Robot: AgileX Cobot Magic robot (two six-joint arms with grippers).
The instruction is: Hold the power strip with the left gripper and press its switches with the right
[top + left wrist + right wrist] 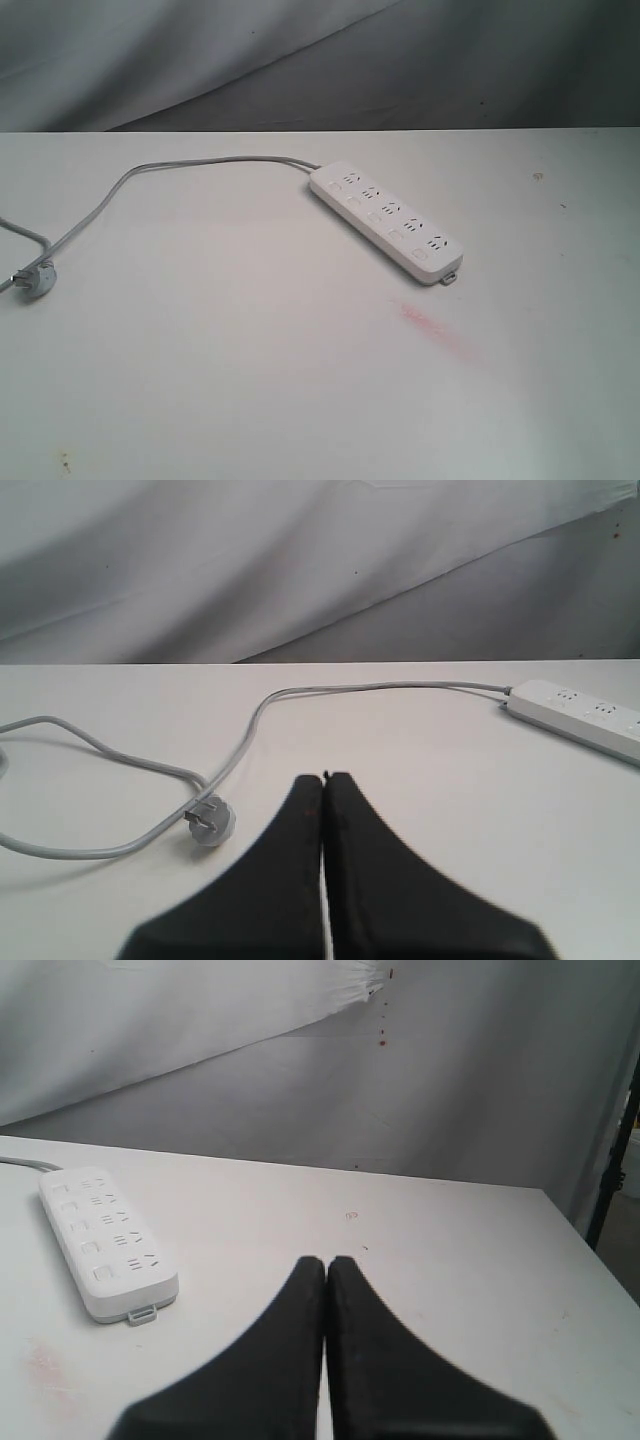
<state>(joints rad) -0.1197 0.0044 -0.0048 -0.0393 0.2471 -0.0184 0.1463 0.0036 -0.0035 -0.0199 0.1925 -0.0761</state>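
The white power strip (387,222) lies flat and diagonal on the table, right of centre in the exterior view, its small end tab (451,277) toward the front. Its grey cord (120,190) curves off to the left and ends in a plug (38,277). Neither arm appears in the exterior view. In the left wrist view my left gripper (324,778) is shut with nothing in it; the plug (210,820) lies well below and beyond it and the power strip (585,716) is far off. My right gripper (326,1260) is shut and empty, with the power strip (105,1240) apart from it.
A white table (250,380) carries a faint pink stain (435,328) in front of the strip. Grey draped cloth (300,60) forms the backdrop. The table's side edge and a dark stand (615,1160) appear in the right wrist view.
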